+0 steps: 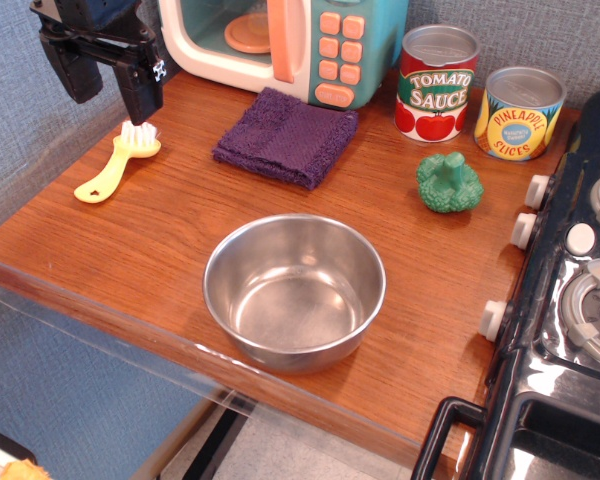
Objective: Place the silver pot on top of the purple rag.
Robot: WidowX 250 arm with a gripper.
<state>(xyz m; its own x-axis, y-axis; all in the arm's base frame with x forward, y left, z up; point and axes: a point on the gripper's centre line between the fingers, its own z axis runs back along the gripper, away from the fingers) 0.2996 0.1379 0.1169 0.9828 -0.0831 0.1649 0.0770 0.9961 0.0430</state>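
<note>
Our gripper (108,85) hangs spread and empty above a brush (117,167), so the pot (294,291) waits unheld well right and nearer, the rag (286,136) bare beside.

Shiny silver pot (294,292), dark purple ribbed rag (286,136), brown wood-grain tabletop (130,250), yellow brush (118,167), green broccoli (448,183), black pincer (108,80)
</note>
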